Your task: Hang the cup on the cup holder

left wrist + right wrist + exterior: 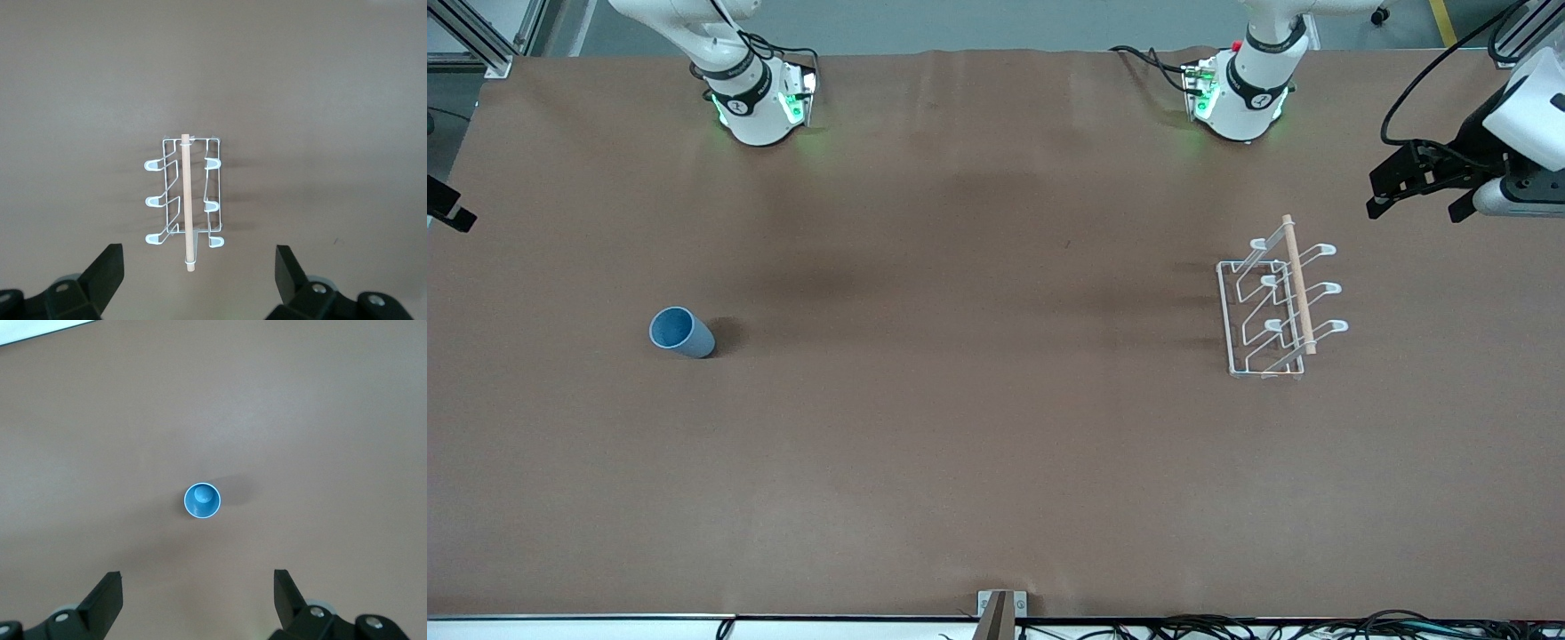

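Observation:
The light-blue cup (pixel 680 332) stands upright, mouth up, on the brown table toward the right arm's end. It also shows in the right wrist view (pixel 202 501). The white wire cup holder (pixel 1276 307) with its wooden rod stands toward the left arm's end, with nothing on its prongs. It also shows in the left wrist view (pixel 187 203). My left gripper (pixel 1416 212) is open and empty, up in the air beside the holder near the table's end; its jaws (pixel 199 248) stand wide apart. My right gripper (pixel 197 573) is open and empty, high above the cup; only a black part of it (pixel 447 206) shows in the front view.
The two arm bases (pixel 760 102) (pixel 1240 93) stand along the table's edge farthest from the front camera. A small bracket (pixel 1000 609) sits at the edge nearest the front camera, with cables along that edge.

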